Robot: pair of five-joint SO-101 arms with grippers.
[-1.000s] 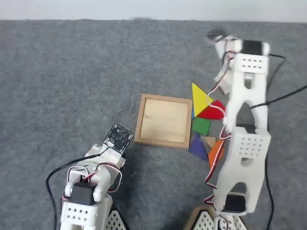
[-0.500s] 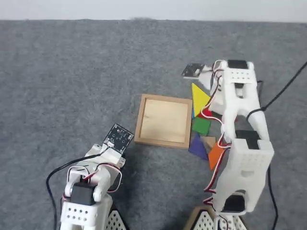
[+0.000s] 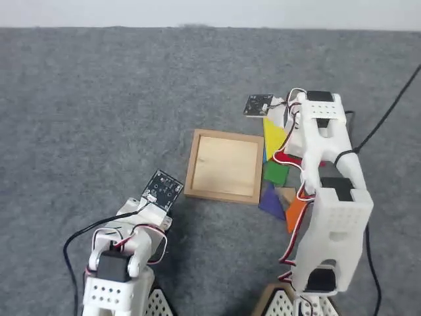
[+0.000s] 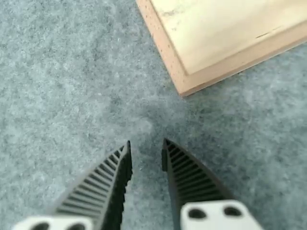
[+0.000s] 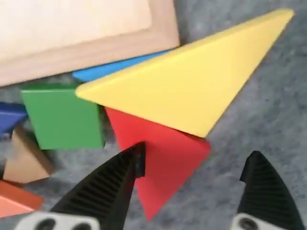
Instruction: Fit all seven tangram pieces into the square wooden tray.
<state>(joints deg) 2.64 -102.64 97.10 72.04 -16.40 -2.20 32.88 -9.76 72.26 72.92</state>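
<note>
**Right arm bent over the pieces, left arm folded low**

The right arm (image 3: 332,204) stretches forward along the tray's side with its wrist tipped down. Its gripper (image 5: 196,155) is spread wide over the red triangle (image 5: 168,165), gripping nothing. The left arm (image 3: 125,253) sits folded. Its gripper (image 4: 146,144) points at the carpet (image 4: 72,72) near a tray corner, fingers a narrow gap apart. The tray (image 3: 191,164) lies between the arms. Just beside it, the yellow triangle (image 5: 192,86) overlaps the red one, with the green square (image 5: 62,115) alongside.
</note>
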